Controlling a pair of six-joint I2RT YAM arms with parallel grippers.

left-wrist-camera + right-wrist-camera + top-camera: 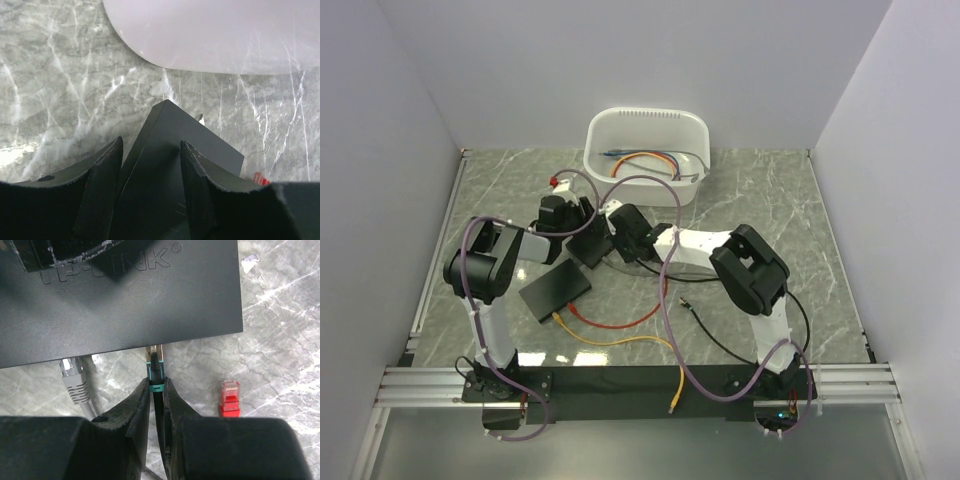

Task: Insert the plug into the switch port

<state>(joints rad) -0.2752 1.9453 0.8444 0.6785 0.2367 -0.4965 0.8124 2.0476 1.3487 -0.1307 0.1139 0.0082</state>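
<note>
At the middle of the right wrist view the right gripper (156,382) is closed down narrow on the plug (155,365), pinching it at its teal band with the black cable running back between the fingers. The plug's clear tip meets the lower edge of the black switch (120,300), which fills the upper part of that view; whether the tip is seated in a port cannot be told. To the left along the same edge a grey plug (71,375) also meets the switch, and at lower right a red plug (230,397) lies loose on the marble worktop (770,200), apart from the switch. In the left wrist view the left gripper (150,145) stands at about half width, with one finger on each side of the switch, gripping its body; one corner of the switch points toward the upper middle of the frame, near the white tub (225,35). From above, both grippers meet at the centre of the worktop just below the tub, which holds several coloured cables. A second flat black box (555,290) lies at centre left, with a red cable (620,322) and a yellow cable (620,342) trailing from it toward the lower right.
</note>
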